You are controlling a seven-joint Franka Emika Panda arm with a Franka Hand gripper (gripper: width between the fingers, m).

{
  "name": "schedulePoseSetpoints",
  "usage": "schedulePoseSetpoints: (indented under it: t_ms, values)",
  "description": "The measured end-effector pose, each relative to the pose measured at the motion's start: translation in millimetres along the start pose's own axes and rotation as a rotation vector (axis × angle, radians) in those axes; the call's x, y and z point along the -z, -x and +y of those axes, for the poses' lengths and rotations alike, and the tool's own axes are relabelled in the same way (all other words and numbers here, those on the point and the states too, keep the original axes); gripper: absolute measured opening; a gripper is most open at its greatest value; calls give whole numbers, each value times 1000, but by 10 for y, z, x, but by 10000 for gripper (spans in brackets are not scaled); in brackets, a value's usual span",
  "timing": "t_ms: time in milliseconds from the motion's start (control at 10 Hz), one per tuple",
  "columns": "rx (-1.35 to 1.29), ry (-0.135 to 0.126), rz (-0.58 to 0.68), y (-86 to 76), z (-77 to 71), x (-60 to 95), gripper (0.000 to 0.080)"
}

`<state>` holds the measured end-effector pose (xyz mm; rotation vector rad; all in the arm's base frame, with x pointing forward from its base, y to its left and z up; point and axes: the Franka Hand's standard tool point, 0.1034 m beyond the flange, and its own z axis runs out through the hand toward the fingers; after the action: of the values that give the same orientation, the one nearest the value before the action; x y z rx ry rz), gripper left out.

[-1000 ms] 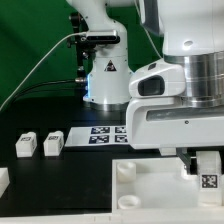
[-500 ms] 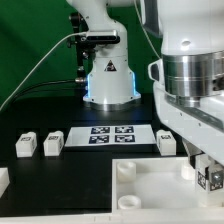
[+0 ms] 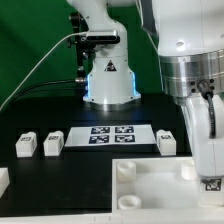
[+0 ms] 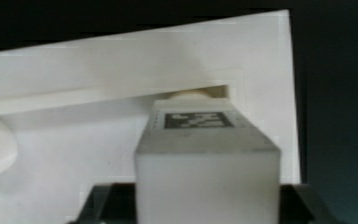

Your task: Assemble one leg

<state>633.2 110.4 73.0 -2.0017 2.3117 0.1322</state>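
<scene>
My gripper (image 3: pixel 208 172) is shut on a leg (image 3: pixel 210 183), a white post with a black-and-white tag. It holds the leg upright at the white panel's (image 3: pixel 150 185) corner on the exterior view's right. In the wrist view the leg (image 4: pixel 206 150) fills the space between my dark fingers (image 4: pixel 115 200), tag facing the camera, with the panel (image 4: pixel 87 90) behind it; the gripper's (image 4: pixel 208 208) jaws press both its sides. The leg's lower end is hidden. Three more legs (image 3: pixel 23 145), (image 3: pixel 53 143), (image 3: pixel 167 142) lie on the black table.
The marker board (image 3: pixel 115 134) lies between the loose legs. The robot's base (image 3: pixel 108 75) stands behind it. Another white part (image 3: pixel 3 180) sits at the exterior view's left edge. The panel has round holes at its corners (image 3: pixel 124 170).
The wrist has turned, uncovering the leg beside the marker board. The held leg has stayed at the panel's corner.
</scene>
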Motion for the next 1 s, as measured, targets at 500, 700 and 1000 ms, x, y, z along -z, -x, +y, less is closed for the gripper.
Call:
schedulePoseSetpoints:
  t_ms: [500,700,1000]
  values:
    - [360,3,1,64,-1,-18,634]
    - [604,14,-1,63,14,-20,645]
    - [1002,21,8,41,9,-26,649]
